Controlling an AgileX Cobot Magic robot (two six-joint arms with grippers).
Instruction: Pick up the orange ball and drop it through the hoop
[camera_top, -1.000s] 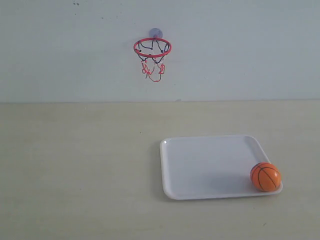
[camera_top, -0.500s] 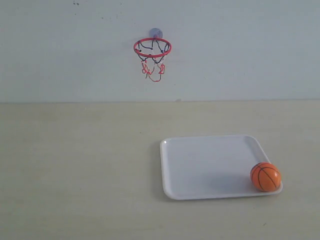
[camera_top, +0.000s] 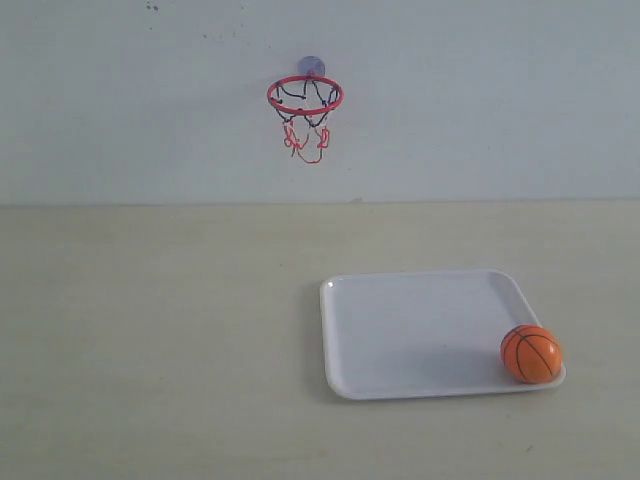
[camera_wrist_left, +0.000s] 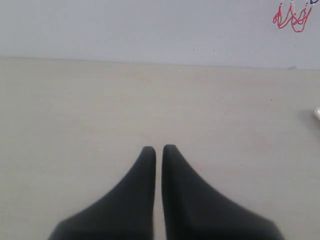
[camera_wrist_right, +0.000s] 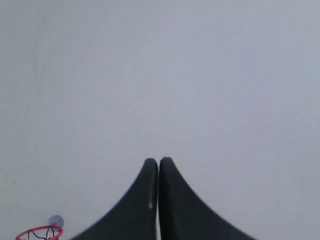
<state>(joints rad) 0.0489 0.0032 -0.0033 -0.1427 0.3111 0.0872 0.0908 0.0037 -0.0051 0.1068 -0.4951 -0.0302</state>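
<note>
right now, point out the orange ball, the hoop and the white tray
orange ball (camera_top: 531, 354), exterior view, centre of its face
hoop (camera_top: 305, 112), exterior view, front of red ring
white tray (camera_top: 400, 330), exterior view, bare middle

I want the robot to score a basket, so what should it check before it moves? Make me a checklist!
1. Small orange ball with black seams free to grab: ok. It sits uncovered at a corner of the flat white tray.
2. Red-ringed toy hoop with a string net unblocked: ok. Nothing is in the ring.
3. Left gripper open for grabbing: not ok. Its jaws are shut.
4. Right gripper open for grabbing: not ok. Its jaws are shut too.
5. A gripper close to the ball: not ok. Neither wrist view shows the ball, and no arm appears in the exterior view.
6. Ball steady so near the tray's edge: cannot tell.
</note>
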